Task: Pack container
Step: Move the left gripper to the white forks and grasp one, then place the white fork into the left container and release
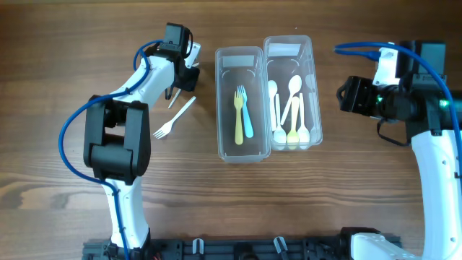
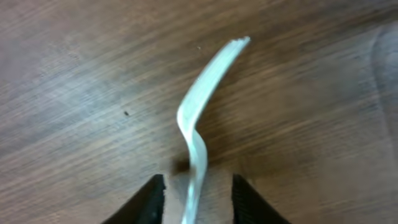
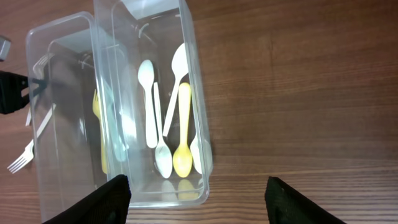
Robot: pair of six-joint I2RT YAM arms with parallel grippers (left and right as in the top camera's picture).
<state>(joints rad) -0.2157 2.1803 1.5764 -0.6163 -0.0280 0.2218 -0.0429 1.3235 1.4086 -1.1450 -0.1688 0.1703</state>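
Two clear containers stand side by side. The left container [image 1: 224, 108] holds a yellow fork [image 1: 238, 115] and a blue fork [image 1: 247, 119]. The right container [image 1: 316, 94] holds several white and yellow spoons [image 1: 292, 115]. My left gripper [image 1: 188, 76] is open, low over the table left of the containers. A white fork [image 2: 202, 106] lies between its jaws [image 2: 198, 202], and neither jaw touches it. A second white fork [image 1: 173, 120] lies on the table nearby. My right gripper [image 1: 348, 94] is partly open and empty [image 3: 196, 202], above the near end of the spoon container [image 3: 189, 74].
The wooden table [image 1: 65, 144] is bare around the containers except for the white forks. The left arm's links [image 1: 115, 137] stand at the left. The right arm [image 1: 433, 144] runs along the right edge, with a blue cable [image 1: 361, 49] above it.
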